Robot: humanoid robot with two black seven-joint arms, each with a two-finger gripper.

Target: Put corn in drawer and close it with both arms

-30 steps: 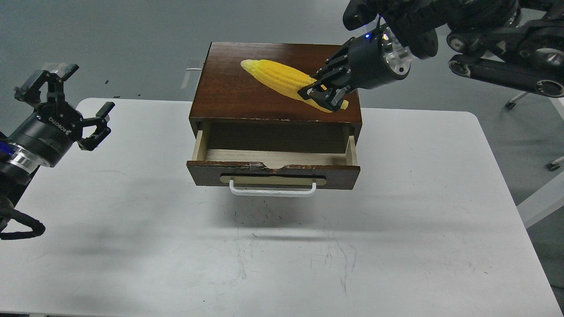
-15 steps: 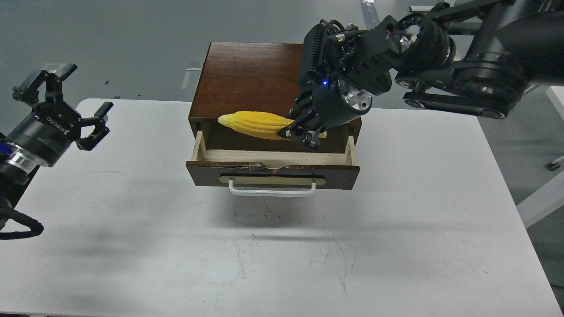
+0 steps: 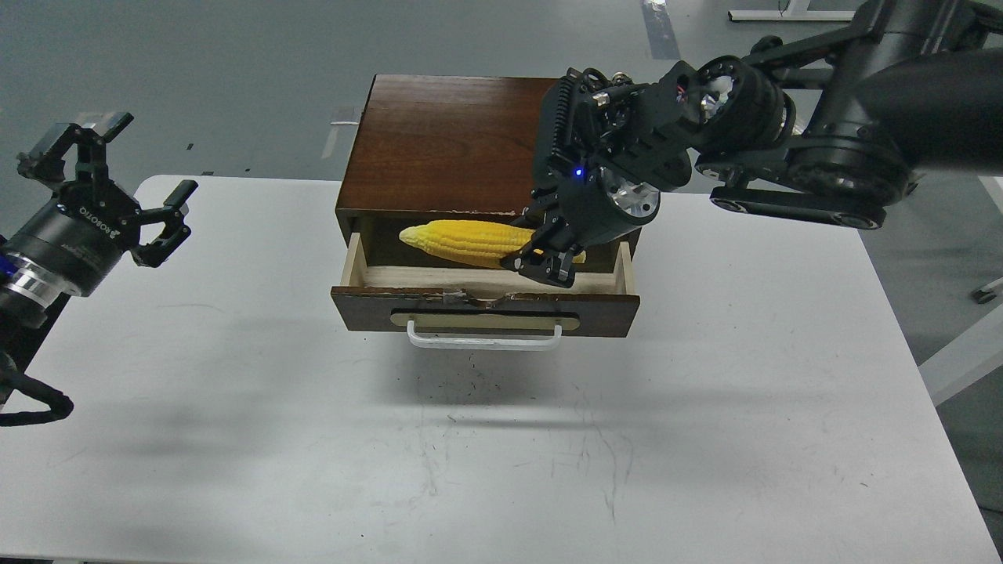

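The yellow corn (image 3: 462, 241) lies nearly level in the mouth of the open drawer (image 3: 486, 309), its tapered tip pointing left. My right gripper (image 3: 548, 262) is opening around the corn's thick right end, letting it down onto the drawer's pale wood floor. The drawer is pulled out from the dark brown cabinet (image 3: 447, 141), with its white bar handle (image 3: 484, 338) facing me. My left gripper (image 3: 117, 188) is open and empty, hovering over the table's left edge, well apart from the drawer.
The cabinet stands at the back middle of the white table (image 3: 501, 439). My right arm (image 3: 823, 149) reaches in from the upper right over the cabinet's right side. White frame legs (image 3: 964, 352) stand off the table's right edge.
My right gripper carried the corn from the cabinet top forward and down into the drawer opening, turning it level. My left gripper stayed in place.
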